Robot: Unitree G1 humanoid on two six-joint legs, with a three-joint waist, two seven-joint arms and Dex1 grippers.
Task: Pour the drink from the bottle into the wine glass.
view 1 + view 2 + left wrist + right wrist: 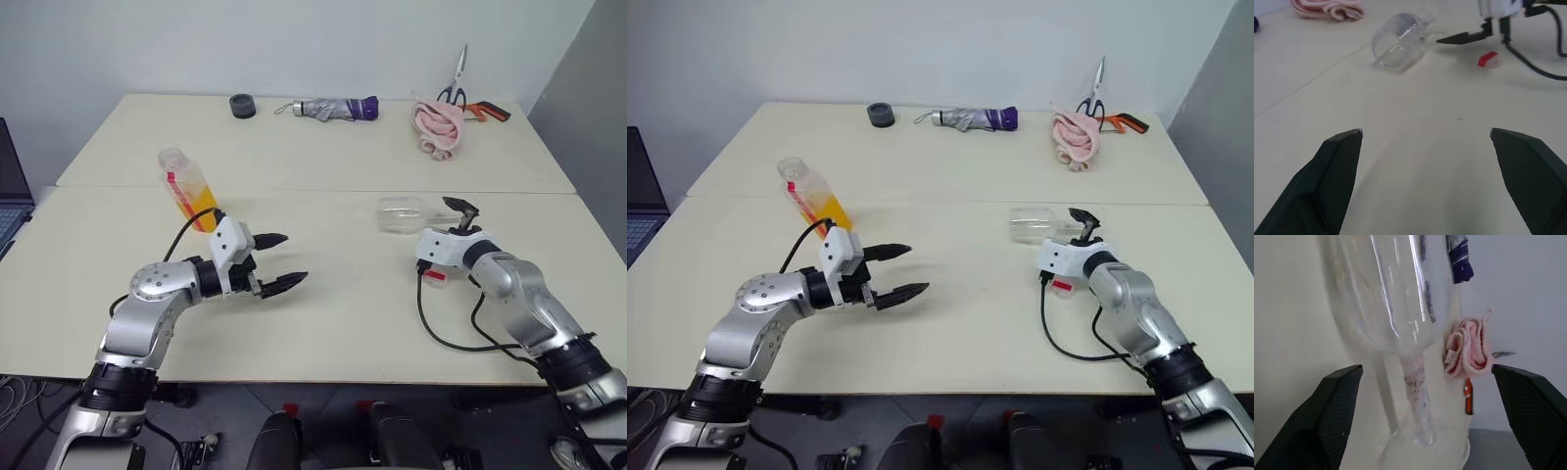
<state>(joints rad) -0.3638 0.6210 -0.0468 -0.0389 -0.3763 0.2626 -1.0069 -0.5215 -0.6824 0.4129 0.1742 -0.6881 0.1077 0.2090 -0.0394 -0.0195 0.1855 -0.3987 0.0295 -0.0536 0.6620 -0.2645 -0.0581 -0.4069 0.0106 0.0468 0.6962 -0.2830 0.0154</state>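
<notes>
Cream surface [323, 323] holds one bottle [188, 189] of orange drink [199, 208], upright, far left, and one wine glass [409, 214] lying on its side. Left claw [277, 261] points level toward the glass, wide open, empty. Right claw [1425, 377] sits wide open around the glass stem, not gripping.

Orange drink [203, 209] — red cap [435, 275] — clear wine glass [404, 215]

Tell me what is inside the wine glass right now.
Nothing shows inside the wine glass: it lies on its side on the table, its bowl clear. The orange drink is in the bottle, which stands uncapped. The red cap lies on the table.
</notes>
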